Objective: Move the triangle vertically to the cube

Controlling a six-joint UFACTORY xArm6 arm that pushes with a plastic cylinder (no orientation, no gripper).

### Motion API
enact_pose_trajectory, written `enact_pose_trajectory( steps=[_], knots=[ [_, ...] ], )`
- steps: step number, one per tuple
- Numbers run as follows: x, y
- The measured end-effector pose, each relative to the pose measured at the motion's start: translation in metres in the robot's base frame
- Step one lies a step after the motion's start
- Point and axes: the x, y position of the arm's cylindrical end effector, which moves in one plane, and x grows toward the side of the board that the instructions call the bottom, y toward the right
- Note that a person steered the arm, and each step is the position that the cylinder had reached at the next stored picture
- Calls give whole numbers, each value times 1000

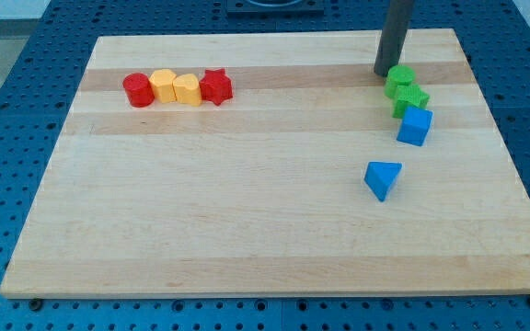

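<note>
A blue triangle block [382,178] lies on the wooden board [247,202] at the view's right, below the middle. A blue cube [414,126] sits above it and a little to its right. Two green blocks stand just above the cube: a green block [399,81] and a green star [411,99], touching each other. My tip [383,73] is at the view's upper right, just left of the upper green block, well above the blue triangle and apart from it.
A row of touching blocks lies at the view's upper left: a red cylinder [137,89], a yellow hexagon [163,85], a yellow block [187,89] and a red star [215,86]. The board's edges drop to a blue perforated table [7,110].
</note>
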Motion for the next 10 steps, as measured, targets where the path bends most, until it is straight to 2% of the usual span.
enact_pose_trajectory(
  steps=[1, 2, 3, 4, 5, 6, 9, 10],
  knots=[
    [1, 0],
    [-11, -37],
    [26, -85],
    [97, -105],
    [164, -105],
    [207, -102],
    [210, -11],
    [210, -7]
  ],
)
